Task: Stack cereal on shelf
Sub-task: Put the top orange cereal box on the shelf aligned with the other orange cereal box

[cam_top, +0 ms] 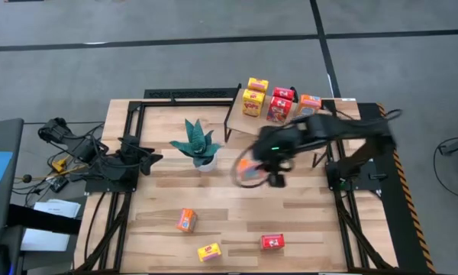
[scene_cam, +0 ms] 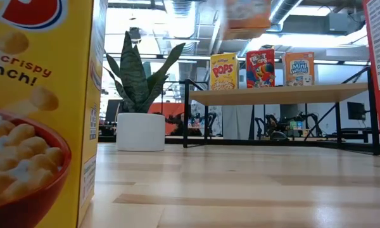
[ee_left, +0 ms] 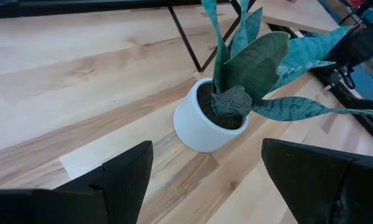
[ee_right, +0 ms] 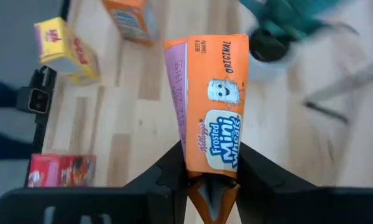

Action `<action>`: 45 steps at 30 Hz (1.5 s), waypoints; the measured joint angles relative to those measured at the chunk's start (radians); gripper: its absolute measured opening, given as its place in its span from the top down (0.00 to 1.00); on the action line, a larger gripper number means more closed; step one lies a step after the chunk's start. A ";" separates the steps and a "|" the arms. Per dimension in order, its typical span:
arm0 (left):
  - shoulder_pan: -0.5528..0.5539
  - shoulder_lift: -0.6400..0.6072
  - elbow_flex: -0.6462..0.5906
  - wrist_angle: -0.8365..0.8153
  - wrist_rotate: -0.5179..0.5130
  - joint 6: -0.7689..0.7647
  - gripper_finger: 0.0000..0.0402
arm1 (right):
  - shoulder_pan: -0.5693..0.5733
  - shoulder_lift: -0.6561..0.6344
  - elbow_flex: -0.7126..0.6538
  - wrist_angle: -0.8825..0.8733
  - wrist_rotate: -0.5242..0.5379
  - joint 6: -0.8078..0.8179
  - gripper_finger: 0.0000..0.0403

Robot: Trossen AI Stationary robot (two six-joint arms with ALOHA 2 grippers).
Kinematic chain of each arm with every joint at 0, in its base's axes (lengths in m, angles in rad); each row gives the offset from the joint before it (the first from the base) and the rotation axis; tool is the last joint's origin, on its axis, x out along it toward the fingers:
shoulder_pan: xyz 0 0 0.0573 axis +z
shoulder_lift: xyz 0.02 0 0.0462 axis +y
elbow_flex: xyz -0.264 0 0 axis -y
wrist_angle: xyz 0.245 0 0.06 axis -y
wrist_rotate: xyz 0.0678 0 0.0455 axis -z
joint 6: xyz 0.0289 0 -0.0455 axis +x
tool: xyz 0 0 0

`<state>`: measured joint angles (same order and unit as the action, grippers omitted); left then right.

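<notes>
Clamped in the right gripper (ee_right: 212,180), an orange Frosted Mini-Wheats box (ee_right: 212,118) travelled near the shelf (cam_top: 237,103), needing placement beside stacked boxes.

**What's sitting on the table right now**

So the wooden slatted tabletop (cam_top: 305,214) carries the plant (cam_top: 198,145) in its white pot, roughly mid-table. Just beside the plant stands the shelf (cam_top: 233,114), with five cereal boxes on top. Well away from the plant, near the table's opposite edge, lie an orange box (cam_top: 186,221), a yellow box (cam_top: 209,252) and a red box (cam_top: 272,242).
</notes>
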<state>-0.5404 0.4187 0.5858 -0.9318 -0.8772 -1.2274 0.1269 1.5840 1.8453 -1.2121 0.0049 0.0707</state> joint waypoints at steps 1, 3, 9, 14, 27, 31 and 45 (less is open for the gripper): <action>0.000 0.000 0.000 0.001 -0.001 0.000 0.27 | 0.006 -0.052 -0.042 -0.004 0.027 0.033 0.69; 0.000 0.000 0.000 0.002 -0.002 0.000 0.27 | 0.014 -0.162 -0.132 -0.007 0.102 0.085 0.69; 0.000 0.000 0.000 0.002 -0.028 0.003 0.27 | -0.006 -0.420 -0.348 -0.054 0.291 0.183 0.70; 0.000 0.000 0.000 0.000 -0.055 0.002 0.27 | -0.086 -0.595 -0.455 -0.089 0.341 0.194 0.70; 0.000 0.000 0.000 -0.003 -0.098 -0.015 0.27 | -0.401 -0.727 -0.589 -0.078 0.280 -0.056 0.71; 0.000 0.000 0.000 -0.003 -0.098 -0.015 0.27 | -0.495 -0.729 -0.620 -0.015 0.188 -0.141 0.71; 0.000 0.000 0.000 -0.003 -0.098 -0.025 0.27 | -0.779 -0.706 -0.695 0.072 -0.023 -0.313 0.71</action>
<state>-0.5405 0.4185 0.5858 -0.9352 -0.9752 -1.2523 -0.6520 0.8776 1.1507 -1.1398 -0.0184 -0.2426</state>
